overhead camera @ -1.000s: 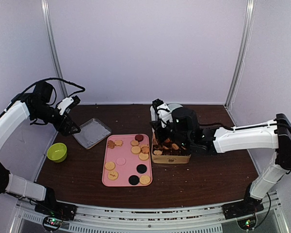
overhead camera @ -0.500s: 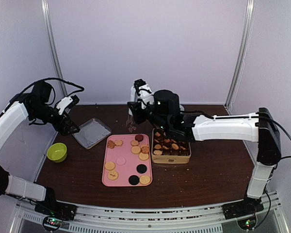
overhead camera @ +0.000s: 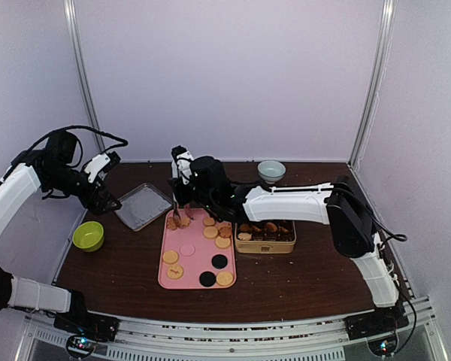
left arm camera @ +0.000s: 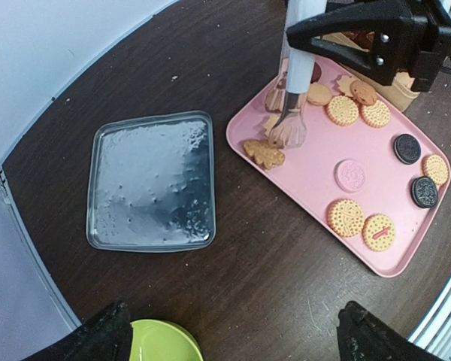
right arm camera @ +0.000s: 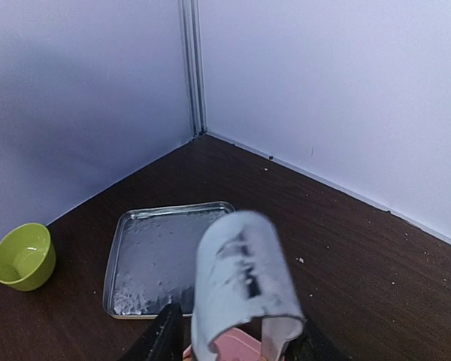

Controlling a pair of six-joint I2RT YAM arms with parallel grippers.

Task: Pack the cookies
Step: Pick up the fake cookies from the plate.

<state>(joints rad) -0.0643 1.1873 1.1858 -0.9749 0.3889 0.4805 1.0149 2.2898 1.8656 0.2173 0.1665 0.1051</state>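
Several cookies lie on the pink tray, round tan, black and pink ones, with leaf-shaped ones at its far left corner. More cookies fill the gold tin to the tray's right. My right gripper, partly open and opening, holds white tongs. Their clear tips hang over the leaf-shaped cookies, and I cannot tell whether they touch. My left gripper stands open and holds nothing, above the table left of the tray.
A shallow metal lid lies left of the tray. A green bowl sits near the left wall. A pale bowl stands at the back. Walls close in on three sides.
My right arm has swung left from over the tin to the tray's far left corner, carrying the tongs. The left arm has barely moved.
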